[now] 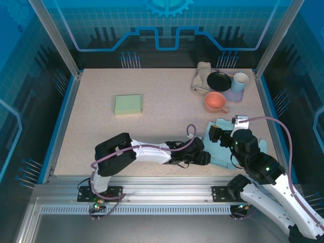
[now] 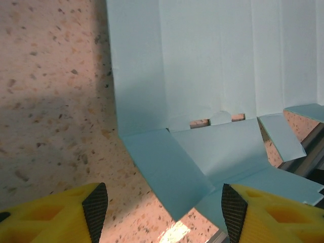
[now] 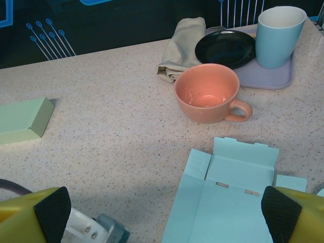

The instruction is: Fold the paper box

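Speckled beige tabletop (image 1: 162, 126) inside a blue-walled enclosure forms the work surface. Reference item: a salmon-orange ceramic mug (image 1: 215, 102) (image 3: 207, 92), upright, with its handle pointing toward the right side of the table. The task item, a light-blue paper box blank (image 1: 223, 156) (image 2: 212, 61) (image 3: 228, 202), lies unfolded and mostly flat on the near side of the mug, close to it but not touching, with creases and slotted tabs showing; in the left wrist view one end flap is raised off the table. The left gripper (image 1: 205, 158) (image 2: 164, 207) sits low at the blank's edge, nearer and to the left of the mug; its jaws stand apart with that flap lying in the gap, and no clamping is evident. The right gripper (image 1: 216, 135) (image 3: 167, 215) hangs above the blank, directly nearer than the mug, jaws spread wide and holding nothing. A pale-green closed cardboard box (image 1: 127, 104) (image 3: 20, 120) rests well to the left of the mug. Behind the mug lie a crumpled beige cloth (image 1: 201, 77) (image 3: 182, 45) and a round black plate (image 1: 219, 81) (image 3: 225, 48). A light-blue cup (image 1: 240, 82) (image 3: 276, 35) stands behind and to the right of the mug on a lavender tray (image 1: 234, 93) (image 3: 268, 78), which the plate overlaps.
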Robot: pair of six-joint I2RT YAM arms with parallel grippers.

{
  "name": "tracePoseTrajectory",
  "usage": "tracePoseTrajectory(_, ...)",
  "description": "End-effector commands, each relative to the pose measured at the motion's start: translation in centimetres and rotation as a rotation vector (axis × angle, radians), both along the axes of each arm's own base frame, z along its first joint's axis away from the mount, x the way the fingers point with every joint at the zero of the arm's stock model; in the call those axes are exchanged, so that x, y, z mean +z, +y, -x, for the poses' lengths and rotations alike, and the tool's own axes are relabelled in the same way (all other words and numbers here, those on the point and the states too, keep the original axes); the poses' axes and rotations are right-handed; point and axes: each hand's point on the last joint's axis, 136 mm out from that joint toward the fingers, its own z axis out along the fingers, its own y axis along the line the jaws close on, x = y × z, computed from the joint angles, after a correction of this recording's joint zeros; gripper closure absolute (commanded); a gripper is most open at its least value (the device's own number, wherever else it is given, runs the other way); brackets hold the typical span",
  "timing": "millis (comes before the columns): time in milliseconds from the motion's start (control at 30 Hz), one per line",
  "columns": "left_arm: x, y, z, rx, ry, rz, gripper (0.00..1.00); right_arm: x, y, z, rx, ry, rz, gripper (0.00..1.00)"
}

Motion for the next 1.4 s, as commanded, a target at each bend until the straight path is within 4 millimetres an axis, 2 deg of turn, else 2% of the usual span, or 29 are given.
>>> tracePoseTrajectory(0,-0.3,-1.1,0.3,0.007,0.079,0.032,0.36,0.1,0.0,-0.1,-0.001,-0.013,-0.014,0.00)
tracePoseTrajectory(133,-0.8,-1.7,0.2,0.021,0.105,0.057,0.39,0.1,0.0,-0.1,0.001,-0.012,-0.016,0.00)
tracePoseTrajectory(333,-1.0,-1.3,-0.8,0.067,0.078,0.049,0.60,-0.1,0.1,-0.1,0.002,-0.008,-0.018,0.00)
tracePoseTrajectory(633,-1.6,0.7,-5.0,0.213,0.045,0.058,0.82,-0.1,0.1,0.0,0.006,-0.008,-0.019,0.00)
tracePoseTrajectory(733,-0.9,1.1,-6.7,0.244,0.000,0.071,0.88,0.0,0.1,0.0,0.010,-0.008,-0.020,0.00)
tracePoseTrajectory(800,0.0,1.2,-7.8,0.252,-0.042,0.073,1.00,0.0,0.1,0.0,0.009,-0.008,-0.020,0.00)
tracePoseTrajectory(900,1.2,1.8,-9.1,0.251,-0.092,0.074,1.00,0.0,0.1,0.0,0.011,-0.009,-0.020,0.00)
tracePoseTrajectory(1067,4.5,5.4,-11.0,0.214,-0.210,0.016,1.00,0.0,0.3,0.1,0.019,-0.006,-0.024,0.00)
tracePoseTrajectory(1267,8.6,12.0,-11.2,0.078,-0.442,-0.163,1.00,-0.1,2.0,0.1,0.123,0.000,-0.009,0.00)
tracePoseTrajectory(1367,10.2,14.4,-11.2,-0.022,-0.571,-0.264,1.00,-0.1,2.9,-0.2,0.172,-0.005,0.003,0.00)
